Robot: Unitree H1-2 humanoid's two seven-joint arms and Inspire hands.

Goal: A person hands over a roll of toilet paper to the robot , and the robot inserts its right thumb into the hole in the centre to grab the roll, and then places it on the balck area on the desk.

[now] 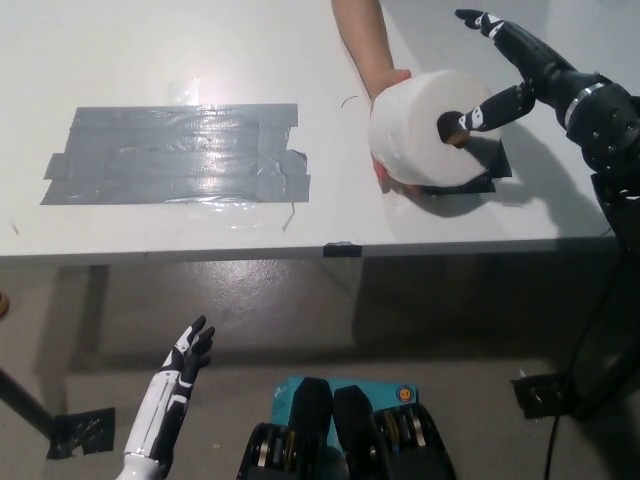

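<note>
Pale grey worktop [150, 60] filling the top half of the head view, with a big patch of shiny dark tape strips [175, 155] stuck down on its left part. Smaller black square [485, 170] on the right part, mostly hidden under the roll and the shadow around it. Little black tab [341, 248] on the front edge of the worktop, roughly mid-way along. Bare floor below, plus a dark stand base [548, 395] at the lower right.

Toilet paper roll [415, 135] lying on its side over that black square, hole facing right, well apart from the tape patch. Person's hand [385, 95] cupped round the roll's left and back side, forearm coming in from the top edge, so kind of blocking that whole side of the roll.

Black right robot hand [520, 70] reaching in from the right: thumb [485, 112] poked at the roll's centre hole, tip looks just inside it. Other fingers [495, 28] stretched out straight and spread wide, up above the roll and not touching the paper. So wide open, nothing gripped yet, only the thumb in contact.

White left robot hand [190, 350] hanging low at the lower left below the worktop edge, fingers loosely spread, holding nothing.
</note>
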